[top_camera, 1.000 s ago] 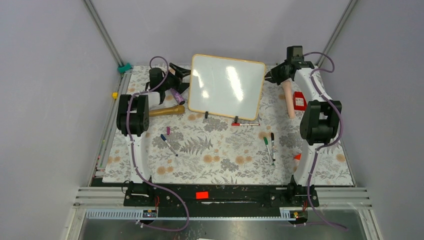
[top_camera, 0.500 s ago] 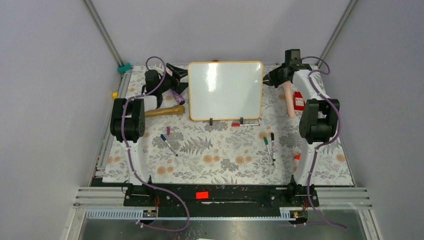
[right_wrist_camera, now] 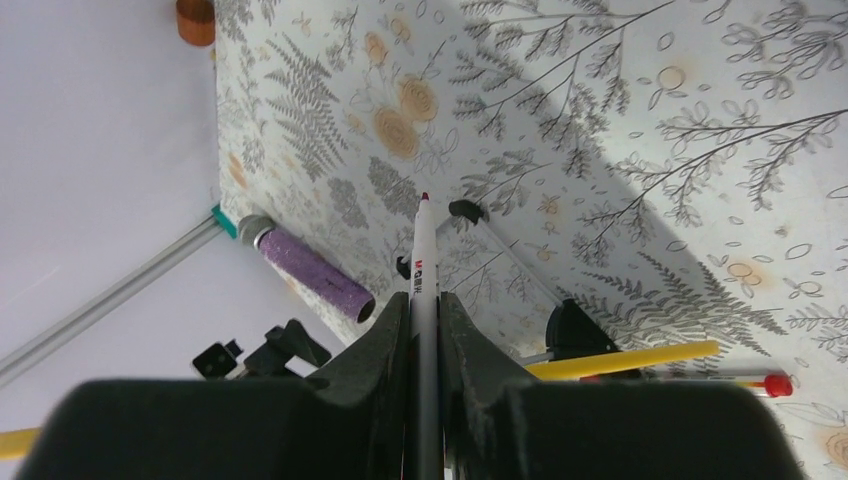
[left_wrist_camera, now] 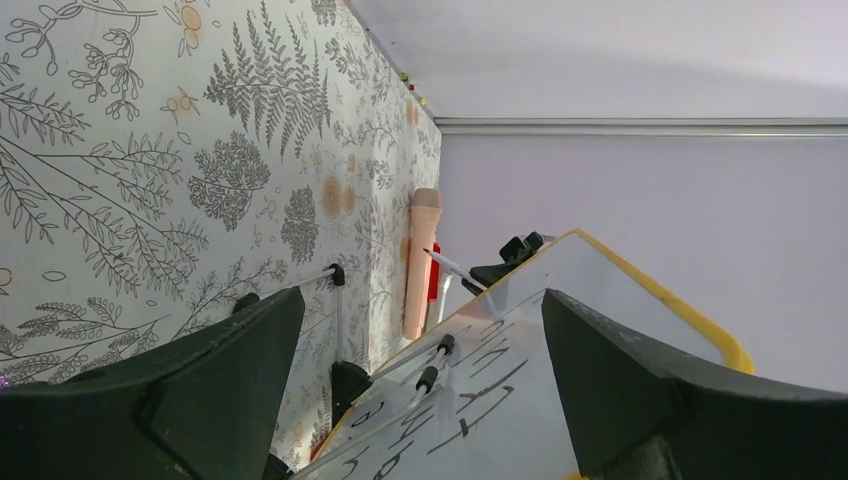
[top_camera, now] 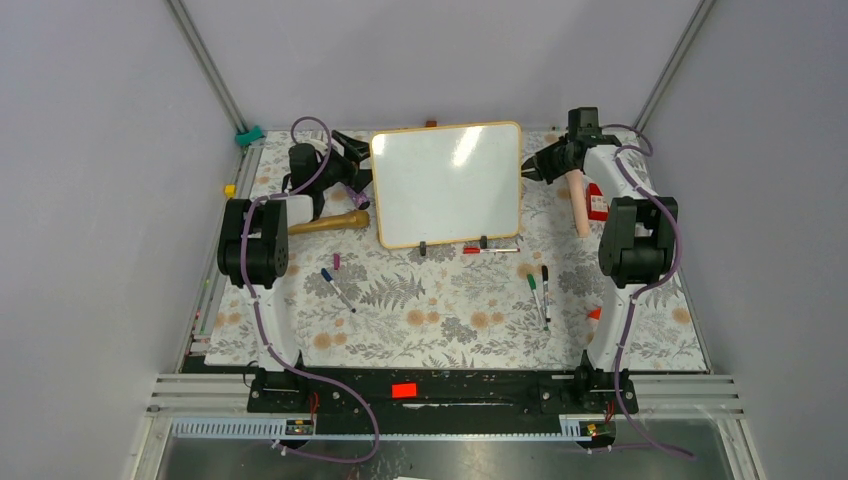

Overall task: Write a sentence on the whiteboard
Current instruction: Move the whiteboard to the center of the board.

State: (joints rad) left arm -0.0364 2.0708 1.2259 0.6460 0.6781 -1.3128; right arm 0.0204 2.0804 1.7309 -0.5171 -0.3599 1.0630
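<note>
The whiteboard [top_camera: 448,183] is stood tilted near the far edge of the worktop [top_camera: 450,310], between both arms. The left gripper [top_camera: 352,160] is spread wide around its left rim. A white marker [right_wrist_camera: 422,290] is clamped in the right gripper [top_camera: 528,168], beside the right rim.

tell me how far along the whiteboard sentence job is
Done: the right end effector is shut on an uncapped marker beside the whiteboard. In hand: the open left end effector is at the board's left edge. Left: the rest of the sentence; from above the board looks blank, but the dark strokes in the left wrist view are handwriting.
</note>
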